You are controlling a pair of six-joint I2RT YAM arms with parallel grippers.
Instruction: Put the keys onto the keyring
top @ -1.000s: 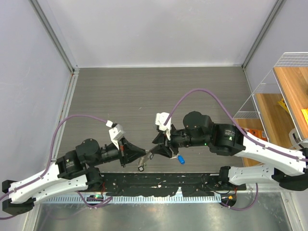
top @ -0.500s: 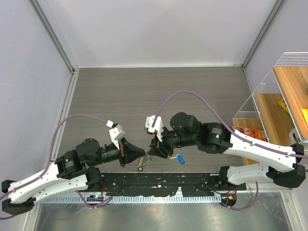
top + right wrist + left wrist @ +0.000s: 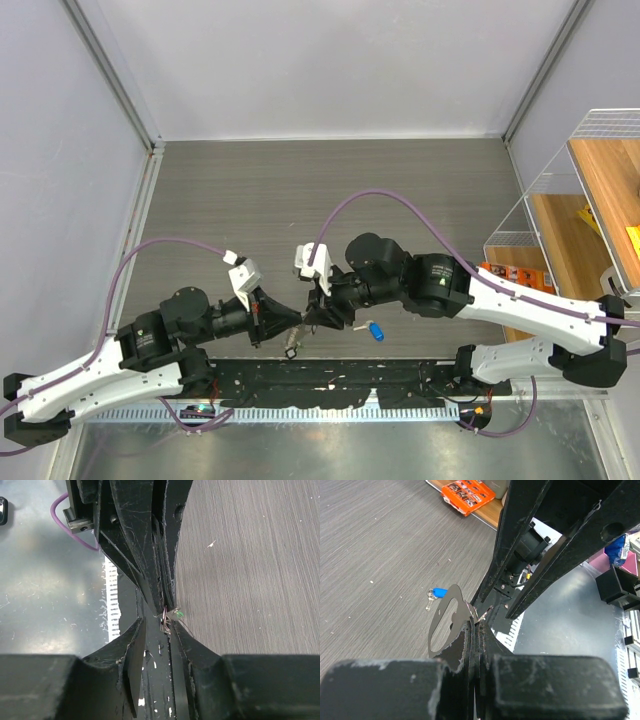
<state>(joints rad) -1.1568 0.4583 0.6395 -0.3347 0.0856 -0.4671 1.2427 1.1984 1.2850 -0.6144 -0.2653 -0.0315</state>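
From above, the left gripper and right gripper meet tip to tip at the table's near edge, so one can steady the keyring while the other threads. A blue key lies loose just to the right. The left wrist view shows its fingers pressed together on the ring's wire; the orange packet's print is unreadable. In the right wrist view a small clear piece with a green spot shows at the narrowly parted fingertips, perhaps gripped; I cannot tell.

You're in a robot lab cell, grey worktop boxed by plain panels and aluminium posts, wire shelf rack right of it.
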